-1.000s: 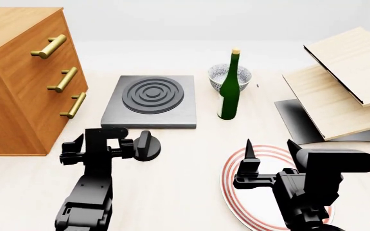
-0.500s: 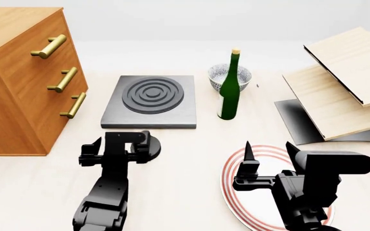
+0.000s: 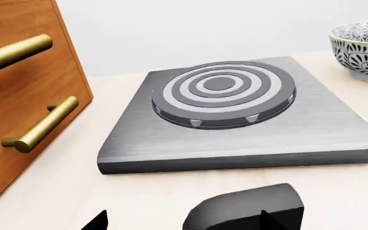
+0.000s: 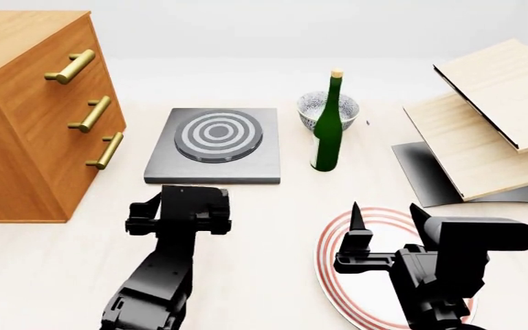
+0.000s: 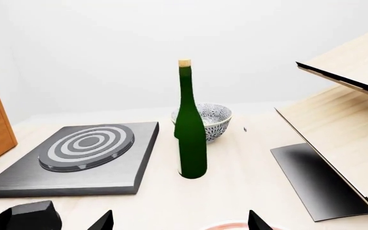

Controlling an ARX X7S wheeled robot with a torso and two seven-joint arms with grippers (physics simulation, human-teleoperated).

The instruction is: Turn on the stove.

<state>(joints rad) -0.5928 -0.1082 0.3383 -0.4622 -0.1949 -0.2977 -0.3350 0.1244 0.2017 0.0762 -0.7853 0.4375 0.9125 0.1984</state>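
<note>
Nearest the head camera, the black right gripper (image 4: 383, 223) is hovering over the near part of a white round plate with red rim rings (image 4: 330, 269), its 2 pointed fingers spread wide apart and holding nothing; in the right wrist view only the 2 fingertips (image 5: 104, 221) are showing, well apart. To its left, the black left gripper (image 4: 179, 210) is sitting just in front of the near edge of the flat square dark grey stove slab (image 4: 250, 165), directly over the spot of the small black round knob (image 3: 248, 211). From the head view the knob is being hidden beneath the gripper body, and in the left wrist view the knob is filling the gap between the fingers, but I cannot tell whether the fingers are pressing on it. The round burner of concentric rings (image 4: 217, 135) is showing pale light grey rings alternating with dark ones. Beside the stove's right edge, a tall dark green glass bottle with a tan cork (image 4: 326, 130) is standing upright, and just behind it a patterned white-and-black bowl (image 4: 312, 108) is resting. A wooden drawer cabinet with 3 brass handles (image 4: 25, 124) is standing left of the stove, and a tilted light wooden rack on a black base (image 4: 484, 130) is standing at the far right.
</note>
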